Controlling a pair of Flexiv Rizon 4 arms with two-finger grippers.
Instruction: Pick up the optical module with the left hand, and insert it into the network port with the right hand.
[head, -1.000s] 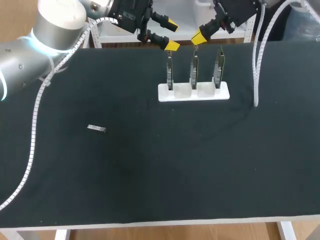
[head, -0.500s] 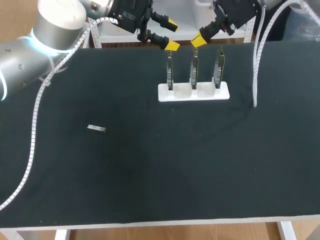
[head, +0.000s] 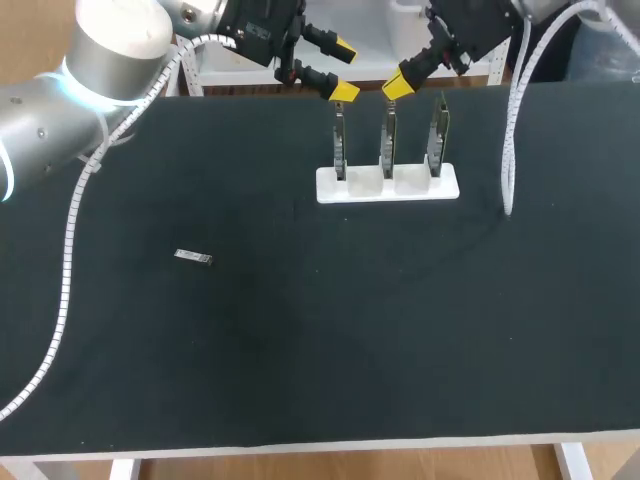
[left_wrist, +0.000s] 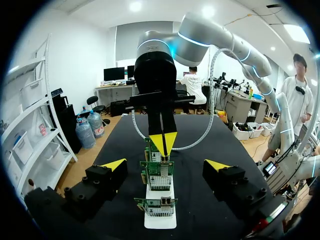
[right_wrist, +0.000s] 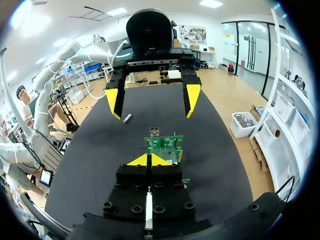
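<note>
The optical module is a small silver bar lying flat on the black table, left of centre; it also shows as the module far ahead of the right gripper. A white stand holds three upright green boards with network ports. My left gripper hangs open over the table's far edge, beside the left board, with nothing between its fingers; in its wrist view this gripper faces the boards end on. My right gripper is shut and empty just above the middle board, its tips together.
The black table is bare apart from the module and the stand. A white cable hangs from my right arm near the stand's right side. Another cable trails from my left arm along the left side.
My right gripper has shifted very slightly above the middle board and its cable has swung a little. The left arm and the module have stayed put.
</note>
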